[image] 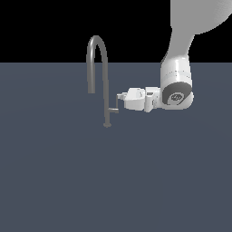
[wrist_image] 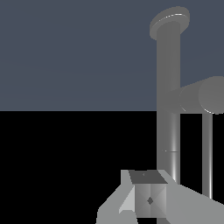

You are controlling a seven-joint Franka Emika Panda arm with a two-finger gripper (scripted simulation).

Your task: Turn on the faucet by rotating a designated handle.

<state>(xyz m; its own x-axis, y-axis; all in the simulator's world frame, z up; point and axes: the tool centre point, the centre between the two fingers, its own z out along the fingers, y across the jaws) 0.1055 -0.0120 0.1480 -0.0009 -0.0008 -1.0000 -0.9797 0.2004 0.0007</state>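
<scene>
Grey gooseneck faucet [image: 104, 77] stands upright, its L-shaped handle [image: 116, 107] low on the stem.

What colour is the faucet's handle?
Plain grey metal, matching the stem. The handle shows best in the wrist view, up close.

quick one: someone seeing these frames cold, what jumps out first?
First the faucet: a tall grey gooseneck standing alone on the flat dark floor, its arched spout rising into the black background. Next the white arm coming in from the exterior view's right, dropping steeply to a level hand, with its gripper right at the small handle low on the stem. Whether it is gripping the handle cannot be told.
</scene>
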